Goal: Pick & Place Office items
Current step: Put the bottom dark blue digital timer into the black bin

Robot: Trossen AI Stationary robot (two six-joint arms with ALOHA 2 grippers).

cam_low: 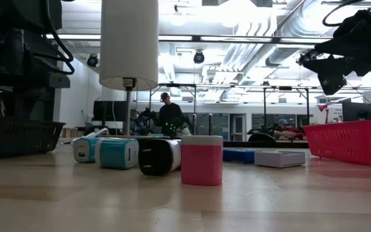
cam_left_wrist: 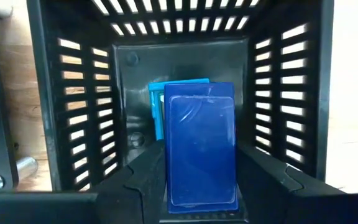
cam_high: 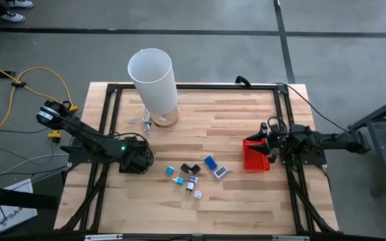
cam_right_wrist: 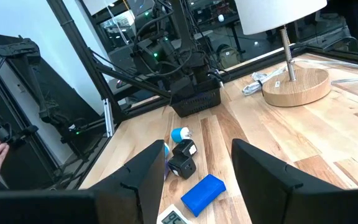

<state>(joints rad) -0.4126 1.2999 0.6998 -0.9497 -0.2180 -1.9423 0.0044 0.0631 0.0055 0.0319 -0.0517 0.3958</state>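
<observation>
A flat dark-blue rectangular office item (cam_left_wrist: 201, 146) is seen clamped upright between the fingers of the left gripper (cam_high: 137, 161), which hangs directly over a black slotted plastic basket (cam_left_wrist: 73, 106) at the left side of the wooden table (cam_high: 246, 117). A lighter blue piece (cam_left_wrist: 157, 99) lies on the floor of that basket, just behind the held item.

The remaining small stationery pieces are scattered at mid-table, between the two arms: a teal cylinder (cam_high: 169, 171), a black block (cam_high: 191, 169), a blue rectangular block (cam_high: 210, 162), a white flat piece (cam_high: 220, 172) and a small white piece (cam_high: 197, 193) nearest the front edge.

The right gripper (cam_high: 271, 148) is held above a red mesh basket (cam_high: 256, 157) at the table's right side, its fingers spread apart with nothing between them; what that basket contains cannot be told.

A tall white cylindrical lamp shade (cam_high: 153, 79) on a round wooden base (cam_right_wrist: 295, 86) stands at the table's far side.
</observation>
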